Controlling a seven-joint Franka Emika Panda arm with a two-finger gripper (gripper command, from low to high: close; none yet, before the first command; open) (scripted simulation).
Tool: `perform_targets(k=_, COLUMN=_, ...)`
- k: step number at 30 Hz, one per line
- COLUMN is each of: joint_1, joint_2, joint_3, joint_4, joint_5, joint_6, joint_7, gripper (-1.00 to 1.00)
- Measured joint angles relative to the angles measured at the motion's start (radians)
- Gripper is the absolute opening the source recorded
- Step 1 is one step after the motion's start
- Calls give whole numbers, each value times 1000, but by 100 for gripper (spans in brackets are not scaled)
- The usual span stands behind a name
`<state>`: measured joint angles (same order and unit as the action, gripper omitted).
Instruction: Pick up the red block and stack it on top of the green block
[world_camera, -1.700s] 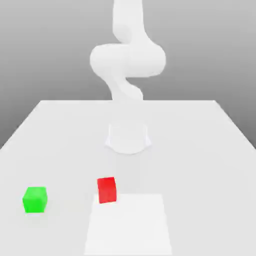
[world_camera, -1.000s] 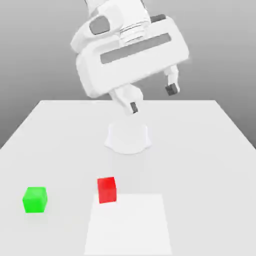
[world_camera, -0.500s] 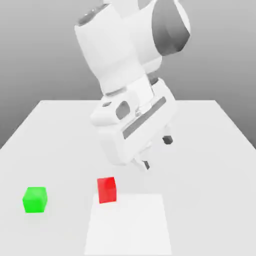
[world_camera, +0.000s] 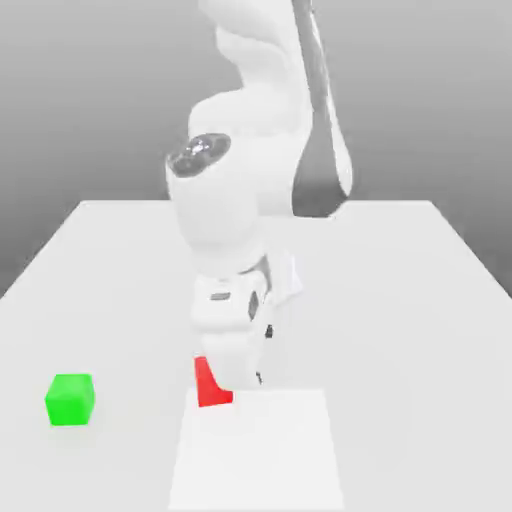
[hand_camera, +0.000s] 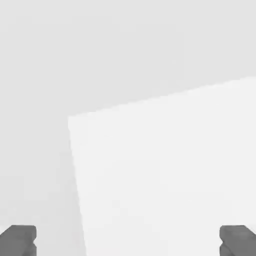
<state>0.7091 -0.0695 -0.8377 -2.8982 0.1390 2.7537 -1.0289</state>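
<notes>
The tool (hand_camera: 128, 240) is open, low at centre frame in the exterior view, partly hiding the red block (world_camera: 209, 384); the green block (world_camera: 70, 399) sits lower left on the counter (world_camera: 400, 300).

The flat pale grey worktop (world_camera: 420, 300) carries a small matte green cube (world_camera: 69, 399), a small matte red cube (world_camera: 210, 385) and a brighter white square patch (world_camera: 270, 450).

- we see a big white table (world_camera: 100, 260) that is flat and plain.
- we see a brighter white square patch (world_camera: 258, 450) lying flat on the table, near its front edge.
- we see a smooth grey wall (world_camera: 80, 100) behind the table.
</notes>
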Motion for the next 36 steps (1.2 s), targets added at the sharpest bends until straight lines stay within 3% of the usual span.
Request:
perform_targets(k=5, joint_1=-213, joint_2=-89, joint_3=71, joint_4=-61, joint_5=-421, joint_6=50, joint_7=97, gripper=0)
perform_targets(k=7, joint_1=-270, joint_2=-118, joint_3=99, joint_4=-70, joint_5=-519, joint_6=43, joint_7=134, gripper=0)
perform_targets(k=12, joint_1=-305, joint_2=-141, joint_3=142, joint_4=-74, joint_5=-580, joint_6=13, joint_7=206, gripper=0)
perform_targets(k=19, joint_1=-292, joint_2=-111, joint_3=163, joint_4=-79, joint_5=-574, joint_6=35, joint_7=253, gripper=0)
perform_targets(k=24, joint_1=-254, joint_2=-50, joint_3=153, joint_4=-81, joint_5=-520, joint_6=98, joint_7=233, gripper=0)
perform_targets(k=28, joint_1=-205, joint_2=22, joint_3=143, joint_4=-81, joint_5=-394, joint_6=169, joint_7=145, gripper=0)
perform_targets(k=31, joint_1=-189, joint_2=89, joint_3=190, joint_4=-77, joint_5=-178, joint_6=226, joint_7=-18, gripper=0)
perform_targets(k=36, joint_1=-460, joint_2=195, joint_3=529, joint_4=-47, joint_5=206, joint_6=302, joint_7=-339, gripper=0)
